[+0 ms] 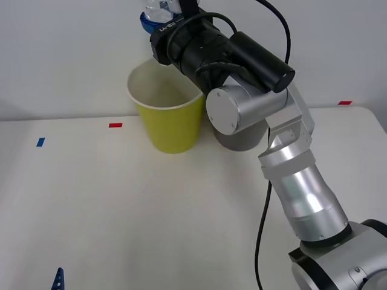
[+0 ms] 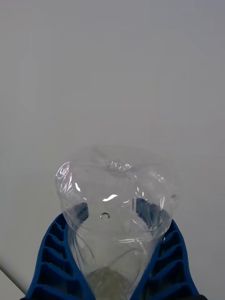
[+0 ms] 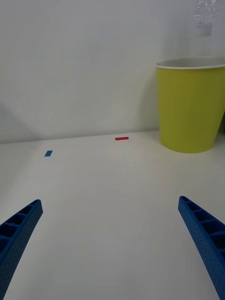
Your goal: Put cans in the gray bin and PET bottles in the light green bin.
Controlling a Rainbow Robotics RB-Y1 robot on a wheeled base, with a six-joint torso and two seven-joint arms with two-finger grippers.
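The left gripper (image 3: 110, 248), blue ribbed fingers spread wide, hovers low before the yellow-green tapered light green bin (image 1: 168, 109). Above its rim, the right gripper (image 2: 112, 262) clamps the clear, wrinkly PET bottle (image 2: 115, 211). The dark gray bin (image 1: 242, 138) is largely hidden behind the arm.

On the tabletop (image 1: 151, 211) the light green bin (image 1: 168, 118) stands upright toward the far side, with the gray bin (image 1: 242, 140) just beside it on its right, largely hidden behind the right arm. The right hand (image 1: 162, 17) hangs above the light green bin's far rim, clamped on the PET bottle (image 2: 115, 206), which sits between its fingers. The left hand (image 3: 110, 243) waits low over the near left part of the tabletop, fingers spread apart, well apart from both bins.
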